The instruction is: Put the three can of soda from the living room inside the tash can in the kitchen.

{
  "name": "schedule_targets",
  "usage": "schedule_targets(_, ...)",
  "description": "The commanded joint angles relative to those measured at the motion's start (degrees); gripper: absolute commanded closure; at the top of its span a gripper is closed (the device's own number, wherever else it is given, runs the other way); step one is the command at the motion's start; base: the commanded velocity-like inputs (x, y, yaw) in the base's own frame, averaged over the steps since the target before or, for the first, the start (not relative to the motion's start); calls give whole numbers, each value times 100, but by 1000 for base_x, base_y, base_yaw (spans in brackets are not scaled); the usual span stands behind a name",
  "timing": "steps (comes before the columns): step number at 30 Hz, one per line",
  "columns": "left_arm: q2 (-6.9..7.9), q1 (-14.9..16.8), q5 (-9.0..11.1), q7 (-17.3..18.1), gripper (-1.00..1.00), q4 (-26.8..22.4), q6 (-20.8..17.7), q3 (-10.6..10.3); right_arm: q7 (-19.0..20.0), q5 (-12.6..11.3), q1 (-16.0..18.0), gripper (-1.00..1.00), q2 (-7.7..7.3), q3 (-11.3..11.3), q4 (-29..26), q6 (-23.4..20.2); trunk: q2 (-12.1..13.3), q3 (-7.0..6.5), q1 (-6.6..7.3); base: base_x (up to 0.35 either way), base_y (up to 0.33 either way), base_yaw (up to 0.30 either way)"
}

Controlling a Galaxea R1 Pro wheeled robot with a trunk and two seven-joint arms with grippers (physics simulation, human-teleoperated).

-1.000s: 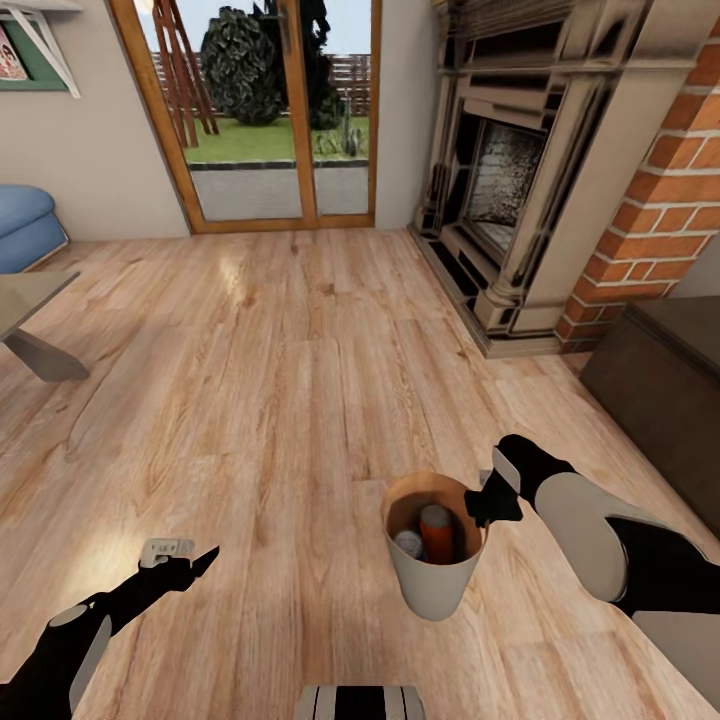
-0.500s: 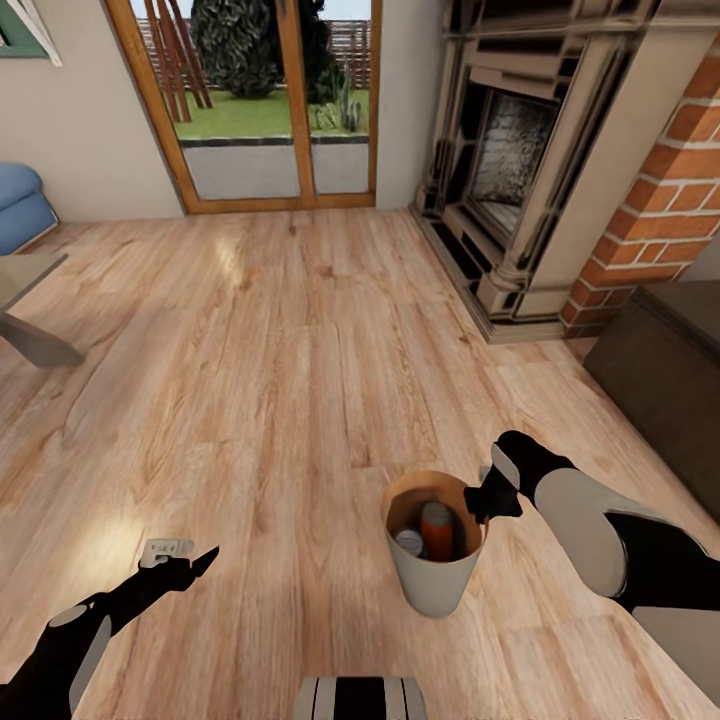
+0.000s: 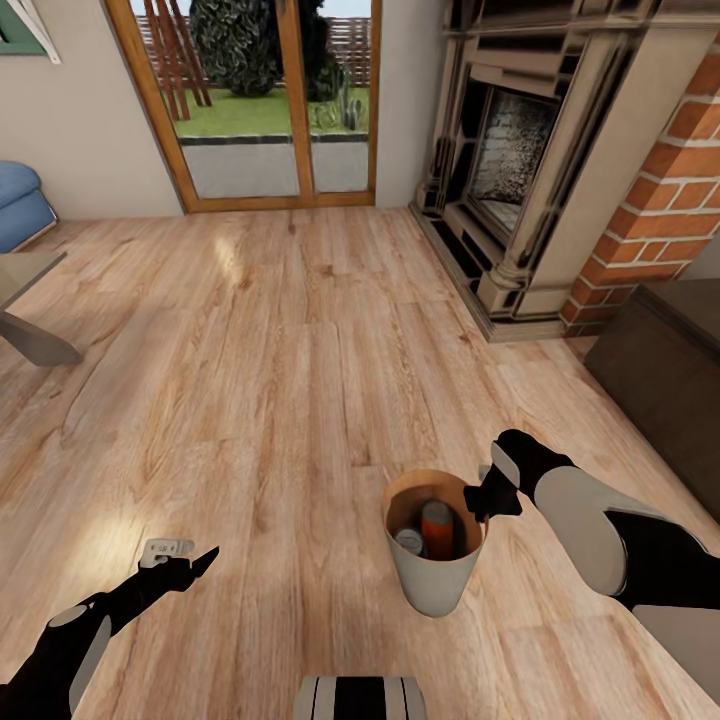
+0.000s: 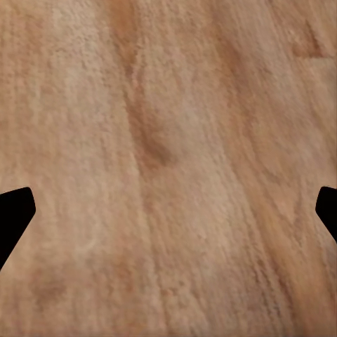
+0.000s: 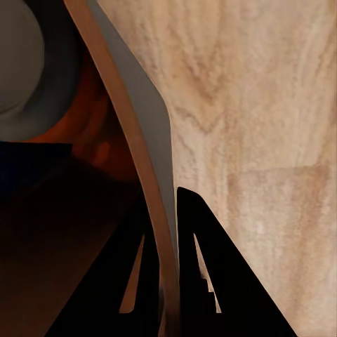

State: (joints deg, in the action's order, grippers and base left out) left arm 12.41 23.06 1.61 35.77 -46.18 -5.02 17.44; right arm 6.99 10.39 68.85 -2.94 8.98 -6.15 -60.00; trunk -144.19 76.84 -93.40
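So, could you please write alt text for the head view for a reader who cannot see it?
The right end effector grips the rim of a beige trash can holding one orange and one blue soda can, above a wood floor. The left end effector hangs open and empty. Beyond are a stone fireplace and glass doors.

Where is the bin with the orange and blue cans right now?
In the head view, the tash can hangs low and right of middle over the wood floor, its rim pinched by the right gripper, near the fireplace.

Two cans of soda [image 3: 430, 532] stand inside the tash can [image 3: 432, 585] held above the floor [image 3: 300, 400]; the fireplace [image 3: 510, 170] lies behind, rightward.
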Motion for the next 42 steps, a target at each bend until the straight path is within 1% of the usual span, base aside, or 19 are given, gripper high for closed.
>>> schedule_targets(1,-2,6,-2,1,-100,4,1,-4,30,-40,-141,100,-2,245,-79,0,2,3,-6,0,0,0)
schedule_targets(11,-2,6,-3,1,-100,5,1,-5,30,-39,-142,100,10,244,-79,0,2,3,-6,0,0,0)
schedule_targets(12,-2,6,-3,1,-100,5,1,-5,30,-41,-142,-100,11,244,-79,0,2,3,-6,0,0,0)
schedule_targets(20,-2,6,-3,1,-100,19,1,-4,30,-41,-143,-100,-18,244,-85,0,2,3,-6,0,0,0)
schedule_targets(24,-2,6,10,1,-100,155,8,-9,30,-39,-143,-100,-22,244,-85,0,2,3,-6,0,0,0)
schedule_targets(42,-2,6,14,1,-100,205,10,-13,30,-37,-143,-100,7,244,-88,0,2,3,-6,0,0,0)
